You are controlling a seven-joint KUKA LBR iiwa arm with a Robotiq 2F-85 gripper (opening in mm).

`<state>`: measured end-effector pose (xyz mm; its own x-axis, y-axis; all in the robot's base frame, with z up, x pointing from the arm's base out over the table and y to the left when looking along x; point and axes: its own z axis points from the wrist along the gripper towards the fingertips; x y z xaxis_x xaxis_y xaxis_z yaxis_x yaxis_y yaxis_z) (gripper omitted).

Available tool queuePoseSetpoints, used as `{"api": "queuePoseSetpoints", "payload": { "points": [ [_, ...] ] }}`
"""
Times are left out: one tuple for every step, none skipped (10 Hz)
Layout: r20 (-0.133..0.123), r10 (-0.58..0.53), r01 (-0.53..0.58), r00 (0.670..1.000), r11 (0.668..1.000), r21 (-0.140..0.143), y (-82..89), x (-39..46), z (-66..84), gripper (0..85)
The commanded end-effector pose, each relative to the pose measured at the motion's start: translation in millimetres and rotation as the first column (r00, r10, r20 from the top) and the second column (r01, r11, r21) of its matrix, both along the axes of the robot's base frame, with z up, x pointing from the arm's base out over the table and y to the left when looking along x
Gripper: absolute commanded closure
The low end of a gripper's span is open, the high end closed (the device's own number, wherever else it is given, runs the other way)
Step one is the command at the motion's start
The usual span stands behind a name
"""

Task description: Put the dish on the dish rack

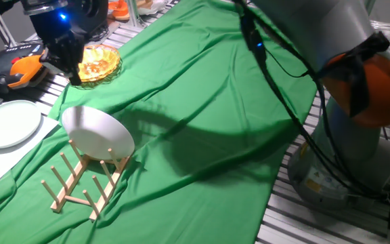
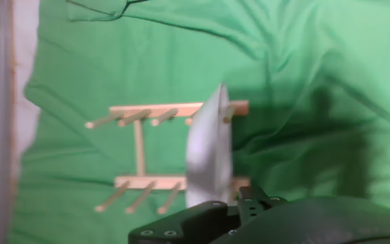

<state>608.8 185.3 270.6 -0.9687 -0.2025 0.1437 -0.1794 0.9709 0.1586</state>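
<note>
The dish (image 1: pixel 99 134), a plain white round plate, stands on edge between the pegs at the far end of the light-wood dish rack (image 1: pixel 80 186), leaning a little. In the hand view the dish (image 2: pixel 208 152) is seen edge-on across the rack's (image 2: pixel 141 152) two rails. My gripper (image 1: pixel 70 71) hangs above and behind the dish, apart from it and holding nothing. Only its dark underside (image 2: pixel 208 220) shows at the bottom of the hand view. The fingers are too dark to tell whether they are open or shut.
A paler flat-rimmed plate (image 1: pixel 9 123) lies on white paper at the left. An orange-yellow glass dish (image 1: pixel 99 62) sits behind the gripper. An orange-black tool (image 1: pixel 19 71) lies far left. The arm's base (image 1: pixel 357 149) and cables stand at the right of the green cloth (image 1: pixel 215 122).
</note>
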Motion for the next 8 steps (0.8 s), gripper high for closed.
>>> {"api": "queuePoseSetpoints", "payload": {
  "points": [
    [0.031,0.009,-0.007,0.999,0.998,-0.066,-4.3,-2.6,-2.3,85.0],
    [0.035,0.001,0.001,0.999,0.998,-0.061,-10.2,-6.2,-6.4,85.0],
    [0.032,-0.01,0.012,0.999,0.999,-0.049,-16.4,-10.9,-10.5,85.0],
    [0.035,-0.015,0.017,0.999,0.999,-0.051,-19.2,-13.2,-12.2,85.0],
    [0.049,-0.017,0.02,0.999,0.998,-0.06,-22.5,-16.2,-13.6,85.0],
    [0.064,-0.015,0.019,0.998,0.998,-0.062,-26.4,-19.7,-15.0,85.0],
    [0.088,0.002,0.005,0.996,0.997,-0.079,-29.8,-22.8,-16.7,85.0],
    [0.106,0.018,-0.008,0.994,0.995,-0.1,-31.4,-23.8,-18.6,85.0]
  ]
}}
